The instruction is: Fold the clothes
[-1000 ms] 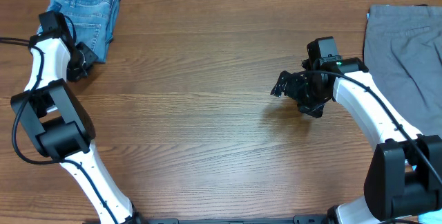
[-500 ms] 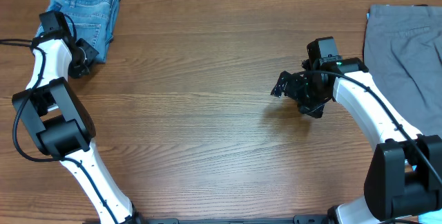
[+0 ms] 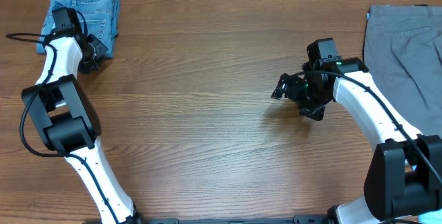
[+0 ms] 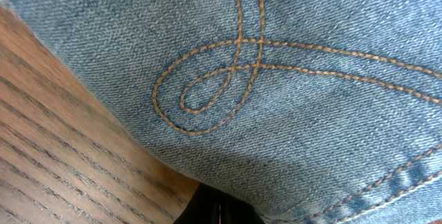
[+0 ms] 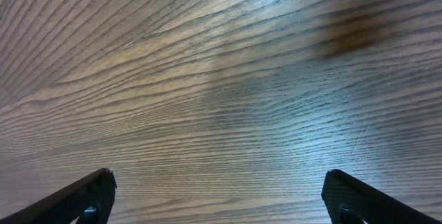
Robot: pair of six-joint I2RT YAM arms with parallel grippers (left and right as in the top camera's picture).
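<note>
While the jeans [image 3: 84, 8] sit bunched in a compact folded heap at approx. 10 o'clock of the overhead view, up by the far edge of the wood table [image 3: 200, 120], the left gripper [image 3: 90, 48] is at the heap's 6 o'clock edge, touching or just beside the denim; can't tell which. Left wrist cam is nearly all denim [image 4: 297, 79]: faded blue w/ a looped tan stitch line at centre, a double seam at 4 o'clock, bare table at 8 o'clock. Only a dark sliver shows at the 6 o'clock border, but the left jaws are closed. Right gripper [image 3: 282, 87] is well away, approx. 3 o'clock from table centre, above bare wood, pointing toward 9 o'clock. Its wrist cam shows the gripper [image 5: 221, 200] w/ fingertips [image 5: 83, 196] spread wide at opposite bottom corners, nothing between them but wood grain. Grey trousers [image 3: 404, 51] lie flat at 2 o'clock, apart from both arms.
</note>
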